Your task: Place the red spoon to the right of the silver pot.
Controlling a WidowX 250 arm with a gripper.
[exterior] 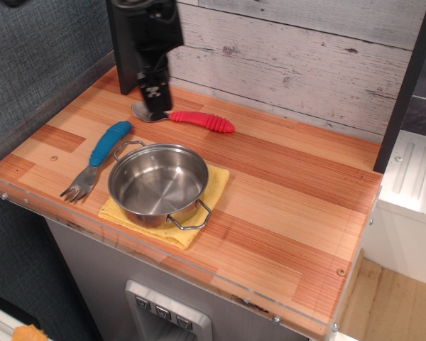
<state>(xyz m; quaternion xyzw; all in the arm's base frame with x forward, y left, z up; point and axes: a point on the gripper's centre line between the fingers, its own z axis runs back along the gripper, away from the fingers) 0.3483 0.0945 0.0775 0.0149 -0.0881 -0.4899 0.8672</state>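
Red spoon [188,118], shiny silver metal bowl and thick ribbed red handle: flat on the wooden plank table [291,192], bowl directly beneath the end effector [155,108], handle running off to its right along the back of the table. Not lifted, not clearly gripped.

Black end effector: over the spoon's bowl end, tip's height over the metal, or whether it touches: cannot tell. Spread or pressed together: cannot tell, fingers merged into one dark mass from this angle.

Shallow round stainless-steel pot [157,183] with wire loop handles: in front of the end effector, near, seated on a yellow cloth [213,186]. Blue-handled metal fork [98,157]: in front and to the left of the end effector, beside the pot. Bare table to the pot's right, well apart from the end effector: the goal spot.

Likely risks:
- Grip on the smooth, curved bowl instead of the ribbed handle: slip or pivot on lift, heavy handle swinging down.
- Closing off-centre: spoon skating along the table instead of being caught.
- Low carry across: handle clipping the pot's rim or loop handle, shifting pot and cloth.
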